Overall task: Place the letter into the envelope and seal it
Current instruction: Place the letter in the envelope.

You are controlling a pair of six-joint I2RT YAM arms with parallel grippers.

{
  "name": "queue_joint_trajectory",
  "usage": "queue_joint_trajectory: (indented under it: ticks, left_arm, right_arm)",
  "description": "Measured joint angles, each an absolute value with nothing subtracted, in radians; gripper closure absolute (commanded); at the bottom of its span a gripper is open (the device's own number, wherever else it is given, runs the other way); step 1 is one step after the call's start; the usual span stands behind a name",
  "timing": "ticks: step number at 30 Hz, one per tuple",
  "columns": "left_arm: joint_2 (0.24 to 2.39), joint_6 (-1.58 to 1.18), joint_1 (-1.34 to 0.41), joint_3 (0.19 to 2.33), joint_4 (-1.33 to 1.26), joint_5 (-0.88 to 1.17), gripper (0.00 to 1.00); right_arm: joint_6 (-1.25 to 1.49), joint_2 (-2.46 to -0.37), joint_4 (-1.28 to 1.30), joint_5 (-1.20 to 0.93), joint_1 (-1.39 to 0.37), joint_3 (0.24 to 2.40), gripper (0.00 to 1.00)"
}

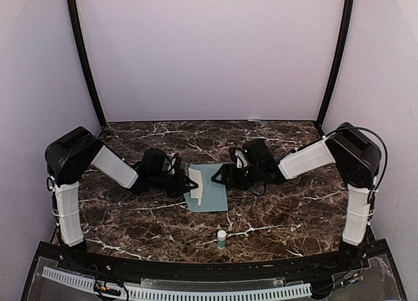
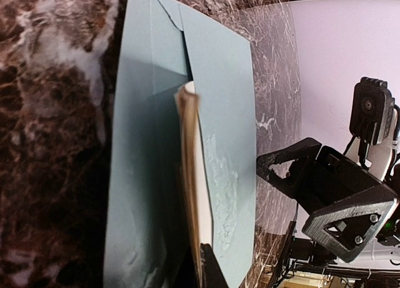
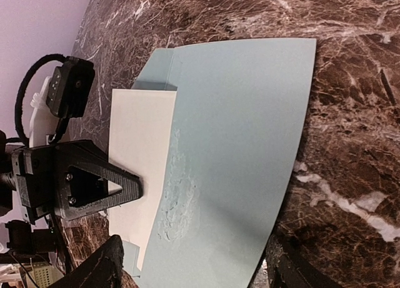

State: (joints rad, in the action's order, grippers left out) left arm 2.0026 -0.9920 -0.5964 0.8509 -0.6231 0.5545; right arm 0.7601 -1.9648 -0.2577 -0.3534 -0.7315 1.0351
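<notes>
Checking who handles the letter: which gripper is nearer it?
Left. The left gripper is shut on the letter, above the envelope. The right gripper hovers open at the envelope's right edge, apart from the letter.

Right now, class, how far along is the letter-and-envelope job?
Done: left claw shut on the folded white paper letter. In hand: letter held on edge over the pale teal paper envelope, right claw open beside it. Left: inserting and sealing; the small white glue stick stands apart.
</notes>
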Motion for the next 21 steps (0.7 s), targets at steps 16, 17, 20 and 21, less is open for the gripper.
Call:
queue_joint_trajectory:
  ticks: [16, 17, 20, 21]
  left_arm:
    - [2.064, -0.950, -0.615, 0.960, -0.562, 0.569, 0.82]
    - [2.064, -0.945, -0.615, 0.966, -0.556, 0.570, 0.77]
    - [2.056, -0.912, -0.621, 0.991, -0.516, 0.560, 0.71]
    - [2.051, -0.902, -0.623, 0.997, -0.498, 0.556, 0.67]
  right_arm:
    - [0.751, -1.966, -0.254, -0.355, -0.738, 1.036, 0.27]
    - [0.752, -1.966, -0.253, -0.353, -0.738, 1.036, 0.27]
    - [0.752, -1.966, -0.251, -0.340, -0.739, 1.037, 0.27]
    - [0.752, -1.966, -0.249, -0.336, -0.740, 1.037, 0.27]
